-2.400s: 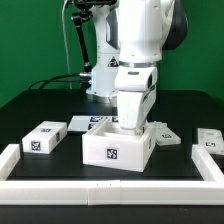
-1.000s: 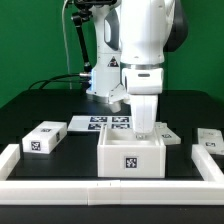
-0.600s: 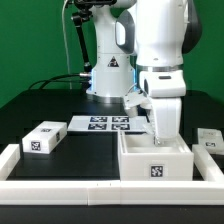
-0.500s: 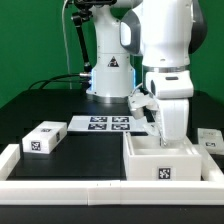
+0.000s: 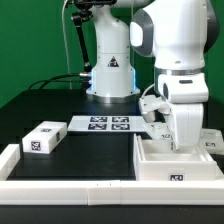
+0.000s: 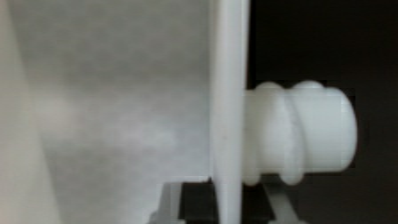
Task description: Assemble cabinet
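Green backdrop wall (image 5: 30, 40), matte black table (image 5: 90, 150), low white border rail (image 5: 60, 186) along the 6 o'clock edge. Large white plastic cabinet box (image 5: 160, 160) at 4 o'clock, just behind the rail. The gripper (image 5: 186, 148) pinches its thin wall. Flat white marker board (image 5: 100, 124) centre, small white drawer block (image 5: 43, 137) at 8 o'clock.

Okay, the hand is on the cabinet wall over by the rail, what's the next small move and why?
Probably open the hand and lift straight up. The cabinet appears to sit with its front against the border rail, on the exterior view's right, and the wrist view shows its thin wall between the fingers. A drawer block lies loose, so freeing the hand seems sensible.
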Tool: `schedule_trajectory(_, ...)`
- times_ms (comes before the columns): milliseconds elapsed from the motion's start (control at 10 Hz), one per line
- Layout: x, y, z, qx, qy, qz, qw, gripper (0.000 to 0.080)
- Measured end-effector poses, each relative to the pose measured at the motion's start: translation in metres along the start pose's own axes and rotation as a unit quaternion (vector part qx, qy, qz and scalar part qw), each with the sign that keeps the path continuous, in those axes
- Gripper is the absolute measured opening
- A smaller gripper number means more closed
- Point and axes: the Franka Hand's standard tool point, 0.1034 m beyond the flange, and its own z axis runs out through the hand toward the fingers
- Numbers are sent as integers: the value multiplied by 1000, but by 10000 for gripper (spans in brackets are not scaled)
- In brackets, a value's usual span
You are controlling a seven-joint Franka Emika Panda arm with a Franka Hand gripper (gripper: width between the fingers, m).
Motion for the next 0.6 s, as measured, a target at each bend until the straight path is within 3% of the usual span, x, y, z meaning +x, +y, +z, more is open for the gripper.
schedule_trajectory(300, -1, 0, 0, 0, 0, 1, 1000, 45)
schedule_trajectory(500, -2, 0, -1, -1, 0, 7, 1000, 416)
schedule_trajectory(600, -5, 0, -6, -4, -1, 17, 1000, 416)
